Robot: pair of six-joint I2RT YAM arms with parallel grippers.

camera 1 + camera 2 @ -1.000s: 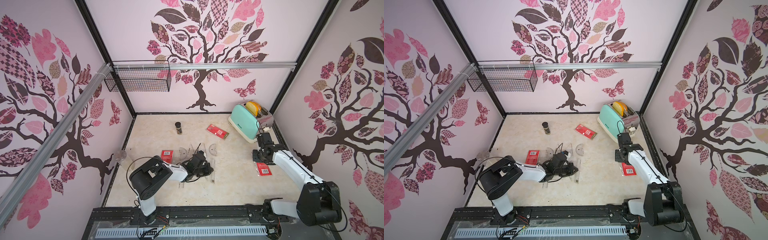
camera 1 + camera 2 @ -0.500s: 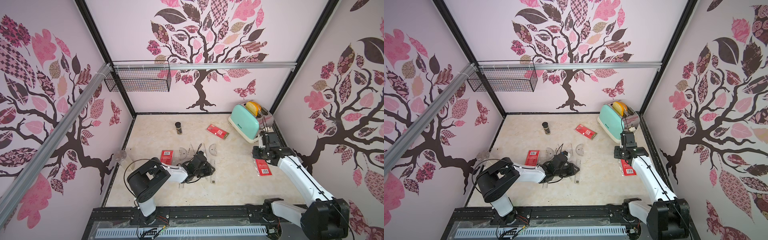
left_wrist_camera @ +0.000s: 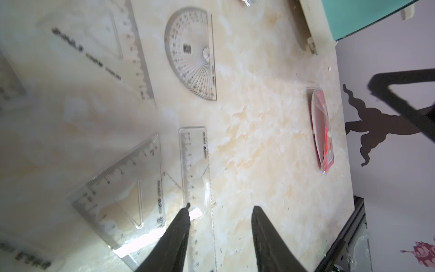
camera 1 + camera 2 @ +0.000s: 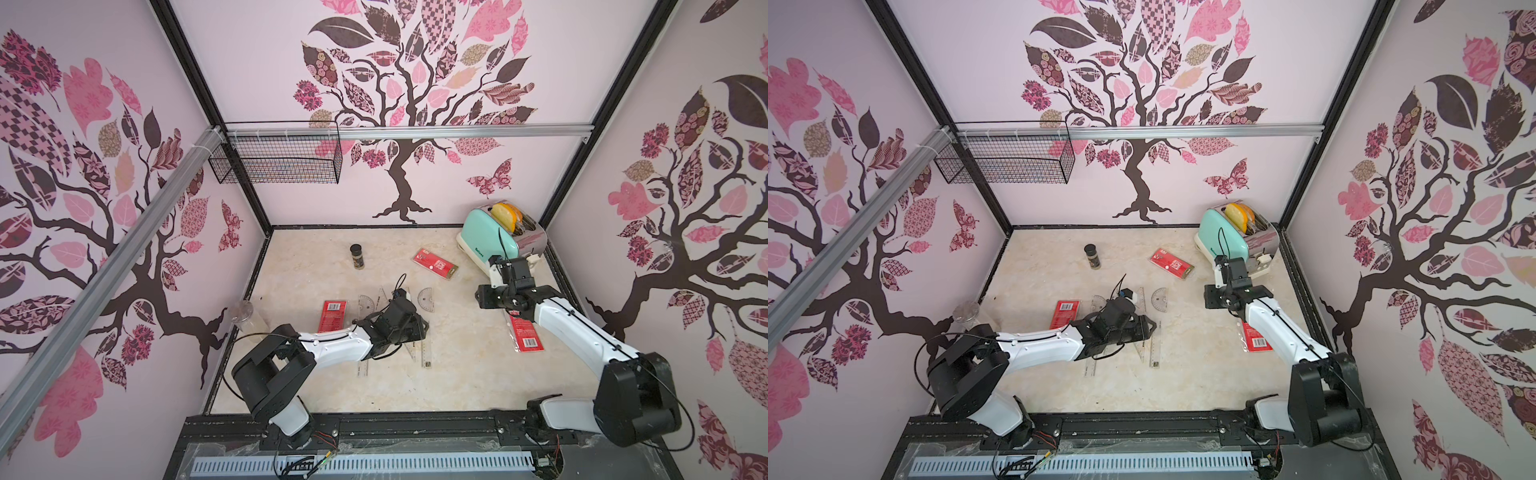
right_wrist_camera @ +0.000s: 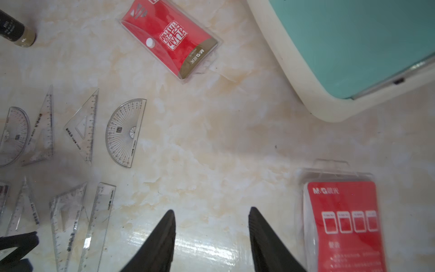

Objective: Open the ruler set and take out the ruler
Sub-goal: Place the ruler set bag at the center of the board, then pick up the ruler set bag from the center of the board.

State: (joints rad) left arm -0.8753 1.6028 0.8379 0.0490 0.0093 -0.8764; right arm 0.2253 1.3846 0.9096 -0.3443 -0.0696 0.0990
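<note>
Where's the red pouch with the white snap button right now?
In both top views the red pouch lies flat at the back of the table, between the dark jar and the mint toaster, nearer the toaster.

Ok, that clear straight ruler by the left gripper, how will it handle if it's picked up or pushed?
The straight ruler looks like thin clear plastic, so probably light and slightly bendy. Lying flat on the glossy table, it would likely slide when pushed, and its low edge may be hard to pinch. It shouldn't roll.
</note>
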